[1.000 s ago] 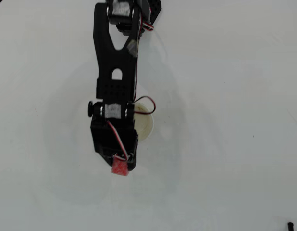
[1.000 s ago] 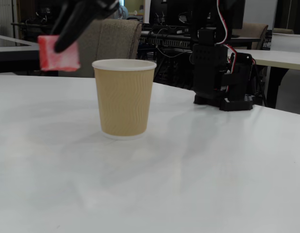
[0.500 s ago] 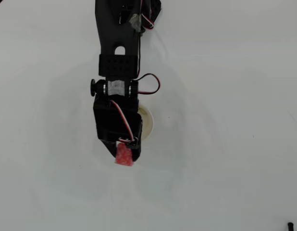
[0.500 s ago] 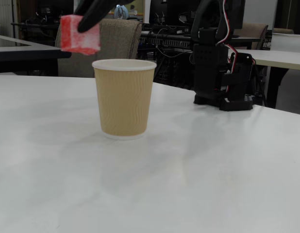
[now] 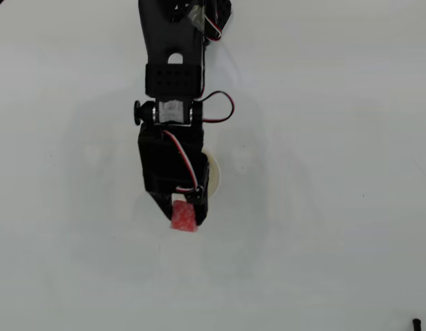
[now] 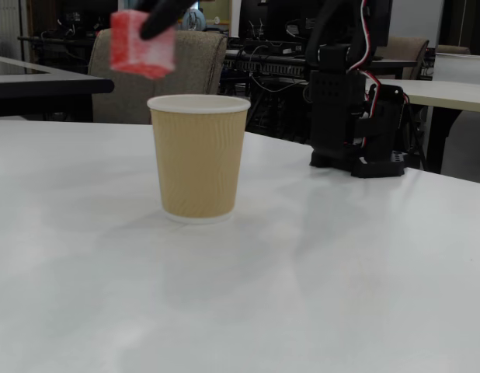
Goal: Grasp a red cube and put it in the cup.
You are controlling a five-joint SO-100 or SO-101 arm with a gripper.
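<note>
In the overhead view the arm (image 5: 173, 103) reaches down the picture from the top edge, and its gripper (image 5: 185, 210) pinches the red cube (image 5: 185, 217) at the very tip. The cube shows just below the black wrist housing. Only a sliver of the cup (image 5: 214, 178) peeks out on the right of that housing, a pale arc of rim; the rest of its mouth is hidden under the arm. From here the cube appears to sit a little below the rim's arc rather than over it (though height above the table skews that reading). The white table (image 5: 337, 172) is bare around them.

In the fixed view the cube (image 6: 142, 43) hangs in the air, held by dark fingers (image 6: 162, 15) from above, higher than the cup's rim and above its left edge. The cup (image 6: 198, 155) stands upright on the table (image 6: 302, 295), tan and ribbed on the outside. The cube is carried high, likely so that it clears the rim before release. The arm's base (image 6: 353, 116) stands behind the cup to the right.
</note>
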